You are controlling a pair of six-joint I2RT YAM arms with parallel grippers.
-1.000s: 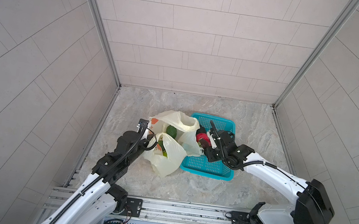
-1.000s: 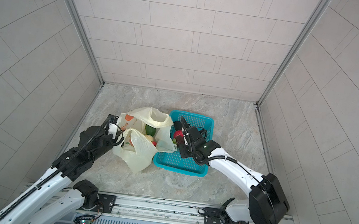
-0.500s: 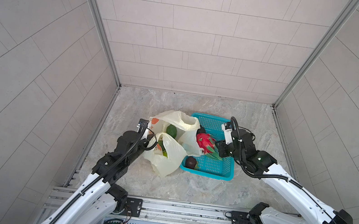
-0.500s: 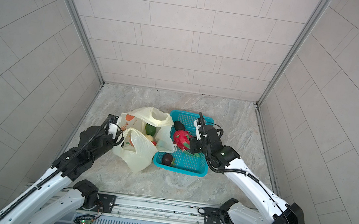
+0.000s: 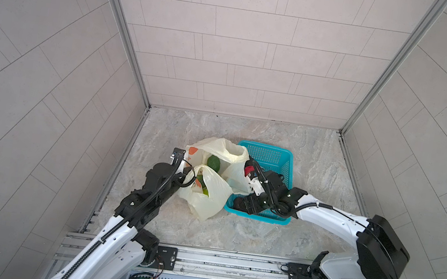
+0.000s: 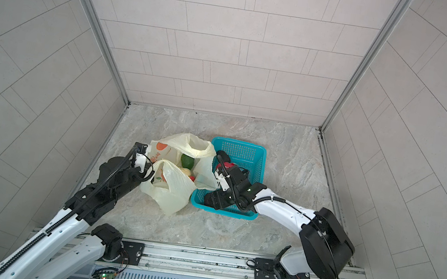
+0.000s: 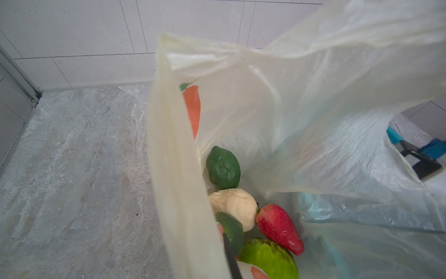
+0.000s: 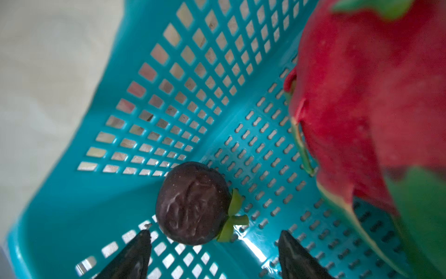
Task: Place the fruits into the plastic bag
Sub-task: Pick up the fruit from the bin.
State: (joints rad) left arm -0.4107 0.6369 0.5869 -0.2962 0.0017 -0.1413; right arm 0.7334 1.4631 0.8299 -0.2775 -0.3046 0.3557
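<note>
The plastic bag (image 5: 207, 200) (image 6: 170, 189) stands open on the floor left of the basket. My left gripper (image 5: 186, 175) (image 6: 149, 170) is shut on the bag's left rim (image 7: 183, 193), and one dark finger (image 7: 230, 253) shows inside. In the bag lie a dark green fruit (image 7: 223, 169), a cream one (image 7: 233, 209), a small red fruit (image 7: 280, 228) and a light green one (image 7: 268, 258). My right gripper (image 8: 214, 235) (image 5: 239, 204) is open low in the basket's near left corner. The dark brown fruit (image 8: 193, 203) lies just beyond its tips. The dragon fruit (image 8: 362, 96) (image 5: 248, 169) rests beside it.
The teal perforated basket (image 5: 273, 153) (image 6: 245, 146) (image 8: 72, 217) stands right of the bag, touching it. Tiled walls close in the stone floor (image 5: 316, 165) on three sides. A metal rail (image 5: 228, 262) runs along the front.
My right arm has swung from the far right of the dragon fruit down into the basket's near left corner, and its jaws have opened wide. The left arm and the bag have not moved.
</note>
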